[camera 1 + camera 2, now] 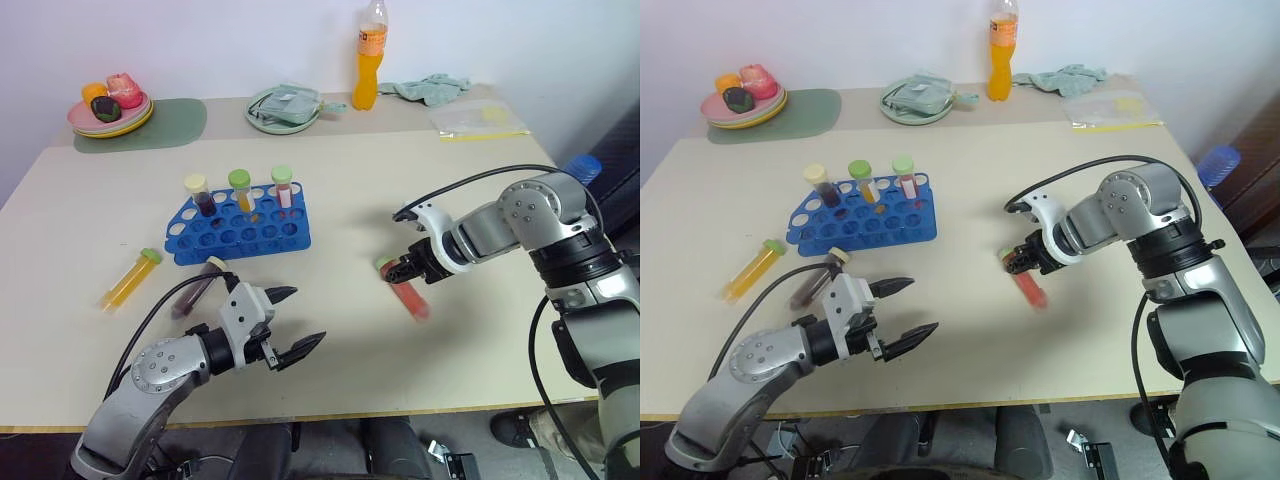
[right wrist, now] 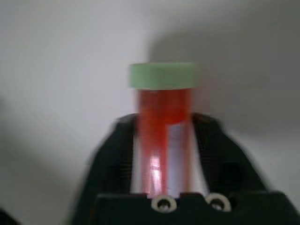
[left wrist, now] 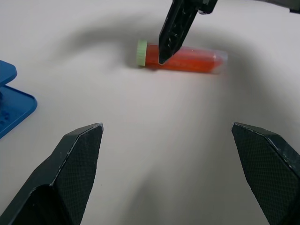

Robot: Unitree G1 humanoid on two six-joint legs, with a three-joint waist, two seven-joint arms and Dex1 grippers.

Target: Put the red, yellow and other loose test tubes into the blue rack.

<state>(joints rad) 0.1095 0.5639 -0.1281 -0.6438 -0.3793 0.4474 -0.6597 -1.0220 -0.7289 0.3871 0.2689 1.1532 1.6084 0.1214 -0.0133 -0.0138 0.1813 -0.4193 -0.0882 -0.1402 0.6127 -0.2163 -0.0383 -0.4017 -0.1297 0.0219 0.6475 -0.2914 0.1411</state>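
The red tube [image 1: 408, 294] is clamped just behind its green cap by the right gripper [image 1: 405, 270], apparently not yet lifted from the table [image 1: 480, 360]. Its long axis is pointed away from the blue rack [image 1: 240, 229] (off to the left). The left gripper [image 1: 290, 322] is held wide open, empty.

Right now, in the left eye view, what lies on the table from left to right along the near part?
Yellow-orange tube with green cap → dark purple tube with cream cap → left hand → red tube with green cap
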